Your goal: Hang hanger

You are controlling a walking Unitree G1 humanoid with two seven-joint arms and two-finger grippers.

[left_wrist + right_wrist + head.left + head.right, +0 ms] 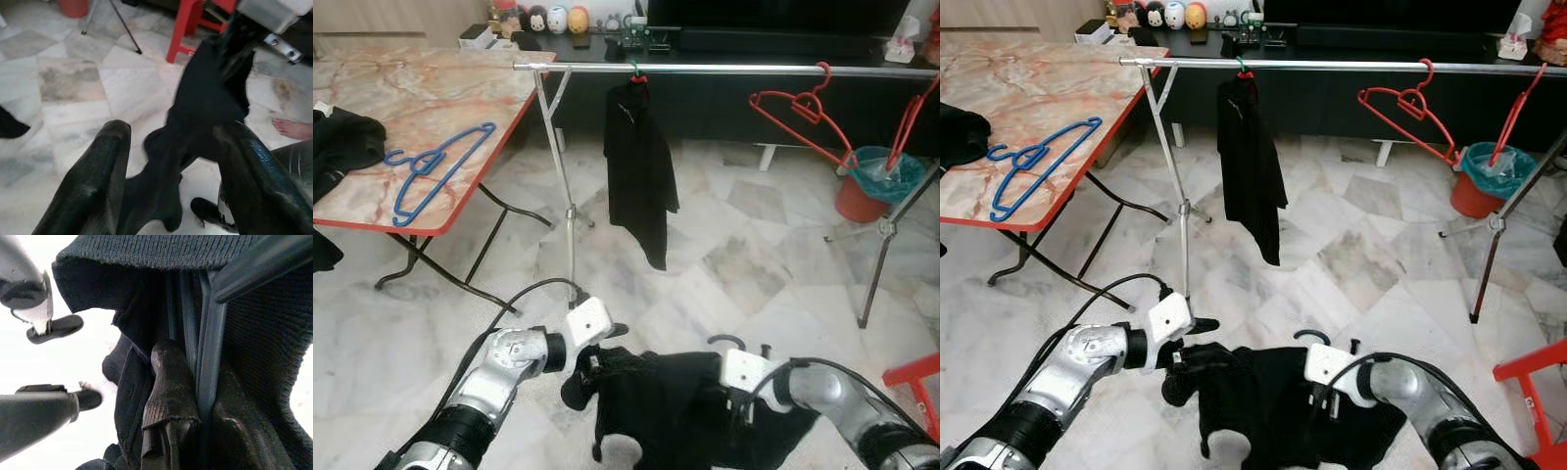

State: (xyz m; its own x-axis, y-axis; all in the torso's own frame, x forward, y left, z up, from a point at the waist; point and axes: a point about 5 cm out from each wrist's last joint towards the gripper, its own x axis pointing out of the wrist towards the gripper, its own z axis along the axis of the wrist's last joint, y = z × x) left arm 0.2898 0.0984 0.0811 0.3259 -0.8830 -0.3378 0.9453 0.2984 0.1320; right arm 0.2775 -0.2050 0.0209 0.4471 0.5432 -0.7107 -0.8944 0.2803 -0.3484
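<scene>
Low in front of the robot, the right arm holds up a black garment (675, 401) over the marble floor (744, 264). Right gripper (188, 418) is clenched on a dark hanger (208, 357) inside the knitted cloth; left gripper (168, 171) has its fingers (93, 181) spread, the cloth hanging between them. Ahead, a metal rail (724, 70) carries a black shirt (641, 171) and two red hangers (803, 108). A blue hanger (435, 166) lies on the desk (411, 88) at left. No writing can be read.
</scene>
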